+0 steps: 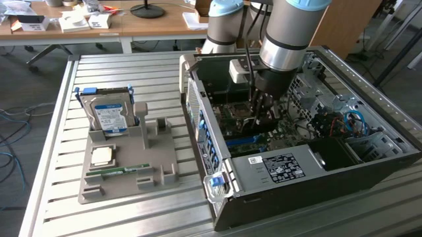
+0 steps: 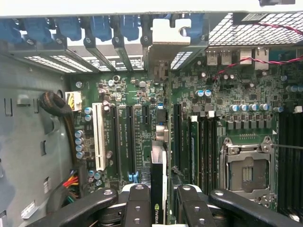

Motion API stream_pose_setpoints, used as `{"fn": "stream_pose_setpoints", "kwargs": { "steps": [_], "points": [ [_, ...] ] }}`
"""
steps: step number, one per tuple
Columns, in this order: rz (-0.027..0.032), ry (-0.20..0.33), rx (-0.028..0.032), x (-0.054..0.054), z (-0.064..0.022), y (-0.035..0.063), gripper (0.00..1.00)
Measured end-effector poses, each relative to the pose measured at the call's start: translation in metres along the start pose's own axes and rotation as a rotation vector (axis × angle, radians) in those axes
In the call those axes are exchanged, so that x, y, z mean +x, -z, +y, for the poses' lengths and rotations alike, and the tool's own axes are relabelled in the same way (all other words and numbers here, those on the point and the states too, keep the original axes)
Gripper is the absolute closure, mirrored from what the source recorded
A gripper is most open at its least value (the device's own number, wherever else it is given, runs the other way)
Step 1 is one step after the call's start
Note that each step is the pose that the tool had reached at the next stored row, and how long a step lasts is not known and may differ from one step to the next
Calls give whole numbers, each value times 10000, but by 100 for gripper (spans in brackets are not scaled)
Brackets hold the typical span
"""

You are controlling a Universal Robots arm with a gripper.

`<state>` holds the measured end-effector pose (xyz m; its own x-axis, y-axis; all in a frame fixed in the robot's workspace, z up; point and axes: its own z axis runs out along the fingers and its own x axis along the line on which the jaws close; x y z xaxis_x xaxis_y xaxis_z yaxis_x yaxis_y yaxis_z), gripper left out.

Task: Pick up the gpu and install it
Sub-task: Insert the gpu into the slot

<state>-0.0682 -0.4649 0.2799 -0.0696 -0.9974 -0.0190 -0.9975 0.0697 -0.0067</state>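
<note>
The gpu (image 2: 158, 176) appears edge-on in the wrist view as a dark card with a green logo. It hangs upright between my fingers (image 2: 138, 203), just above the motherboard's long black slots (image 2: 129, 137). Its silver end bracket (image 2: 166, 39) sits at the case's rear slot openings. My gripper (image 2: 163, 190) is shut on the card's upper edge. In the exterior view, my gripper (image 1: 260, 114) reaches down inside the open computer case (image 1: 297, 168), with the gpu (image 1: 254, 126) below it over the board.
A white slot (image 2: 99, 137) and an orange-red cable bundle (image 2: 71, 182) lie beside the black slots. The processor socket (image 2: 246, 172) lies on the other side. Outside the case, a grey holder (image 1: 125, 168) carries a hard drive (image 1: 108, 113) and a memory stick (image 1: 118, 171).
</note>
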Motion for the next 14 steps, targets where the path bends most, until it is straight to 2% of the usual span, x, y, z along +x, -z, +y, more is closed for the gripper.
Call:
{"fn": "stream_pose_setpoints", "kwargs": {
  "steps": [9,14],
  "points": [
    [5,-1,-1,1,2,-36,74],
    [-1,-1,1,2,38,-44,74]
  ]
}}
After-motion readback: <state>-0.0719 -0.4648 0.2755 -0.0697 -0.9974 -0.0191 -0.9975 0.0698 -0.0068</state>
